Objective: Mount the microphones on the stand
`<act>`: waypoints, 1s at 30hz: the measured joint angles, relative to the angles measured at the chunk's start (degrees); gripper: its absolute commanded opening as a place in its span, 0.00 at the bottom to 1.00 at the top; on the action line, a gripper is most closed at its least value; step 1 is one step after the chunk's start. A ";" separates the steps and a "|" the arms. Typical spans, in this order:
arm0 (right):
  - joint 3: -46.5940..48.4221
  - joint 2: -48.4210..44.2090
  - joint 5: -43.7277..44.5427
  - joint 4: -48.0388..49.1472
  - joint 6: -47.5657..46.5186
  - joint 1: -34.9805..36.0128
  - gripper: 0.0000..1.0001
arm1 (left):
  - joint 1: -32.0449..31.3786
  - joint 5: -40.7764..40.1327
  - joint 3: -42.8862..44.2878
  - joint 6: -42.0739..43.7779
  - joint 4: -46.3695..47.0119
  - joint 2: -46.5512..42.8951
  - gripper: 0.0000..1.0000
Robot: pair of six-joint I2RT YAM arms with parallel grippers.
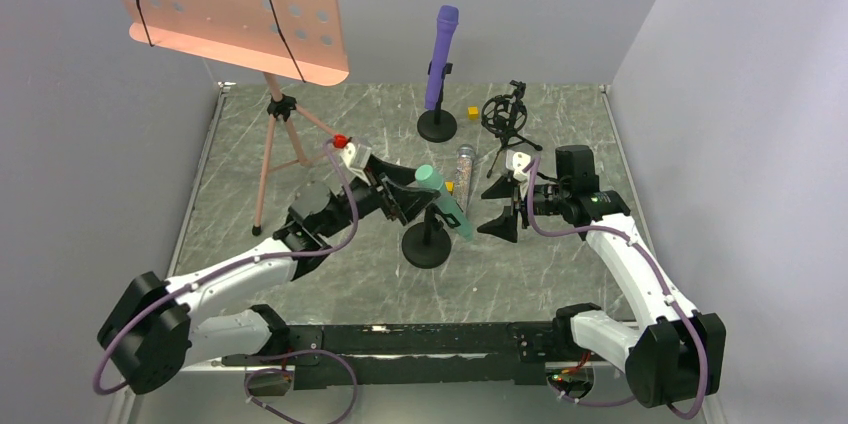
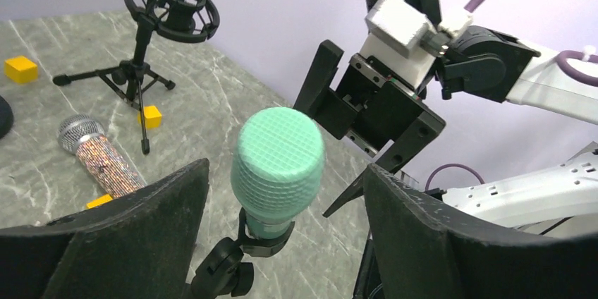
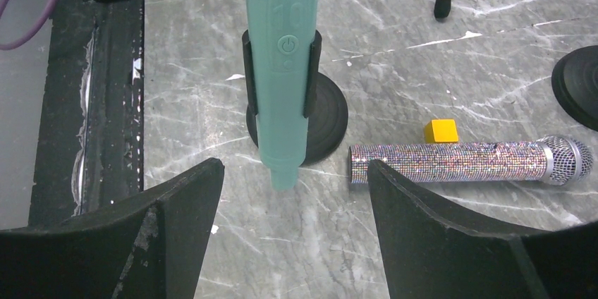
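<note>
Mics first: your mint green microphone (image 1: 447,202) sat tilted in the clip of the round-based stand (image 1: 427,250) at mid-table, with its head toward your left arm. Your left gripper (image 1: 420,192) stood released, its fingers spread either side of that mesh head. From the wrist view they looked clear of it, though I couldn't be sure. Your right gripper (image 1: 506,194) was spread wide too, facing the mic's lower end and apart from it. The purple microphone (image 1: 441,54) stood upright in its own stand at the back. The glittery microphone (image 1: 464,166) lay flat on the table (image 1: 300,284), unclipped, just beside a yellow cube (image 3: 441,130) and near the shock-mount tripod (image 1: 505,119).
</note>
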 measured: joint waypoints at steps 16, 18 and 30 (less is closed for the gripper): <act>0.00 0.02 0.00 0.00 -0.04 -0.02 0.80 | 0.04 0.46 3.37 -5.55 1.07 5.81 0.65; 0.00 0.11 0.00 0.00 -0.04 -0.02 0.80 | 0.04 0.63 3.39 -5.77 1.09 5.81 0.55; 0.00 0.63 0.02 0.00 -0.15 -0.11 0.80 | 0.52 2.40 5.11 -3.06 -0.70 6.58 0.13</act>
